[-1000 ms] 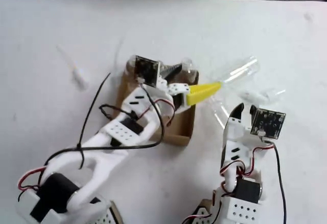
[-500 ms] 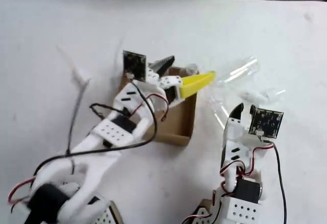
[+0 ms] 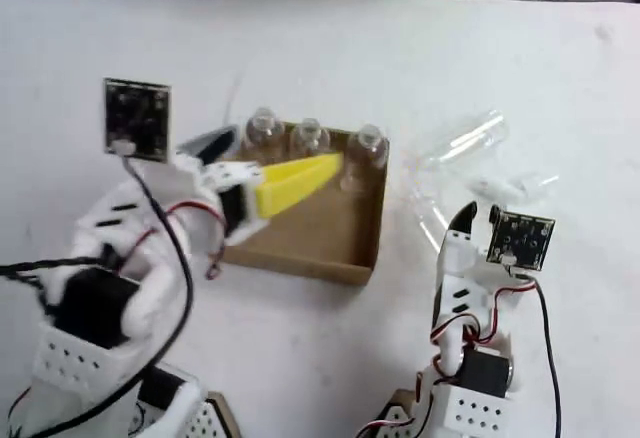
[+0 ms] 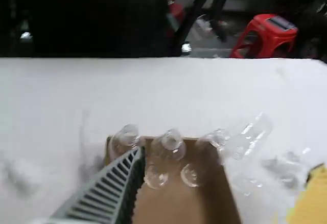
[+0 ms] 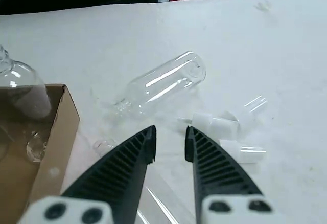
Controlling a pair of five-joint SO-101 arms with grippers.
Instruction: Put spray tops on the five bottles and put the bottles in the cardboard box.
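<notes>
Left jaws: spread wide, folks, and holding nothing! My yellow finger (image 3: 297, 178) hangs over the brown cardboard box (image 3: 330, 258); my dark ribbed finger (image 3: 213, 142) sits just outside its wall.
Right jaws: only a narrow gap between my two black ribbed fingers (image 5: 127, 162), nothing held, low over the white worktop (image 3: 400, 48).
Box: open-topped, flat on the worktop, between my two arms.
Bottles in the box: three clear plastic bottles (image 3: 308, 138) stand upright in a row along the far wall. My left wrist view catches two more round clear shapes (image 4: 156, 176) nearer in the box; I cannot tell what they are.
Loose bottles: two clear plastic bottles lie on their sides on the worktop, near the box, one ahead of my right jaws and the other partly beneath them.
Spray tops: white spray tops (image 5: 217, 123) lie loose on the worktop, just beside the lying bottles.
</notes>
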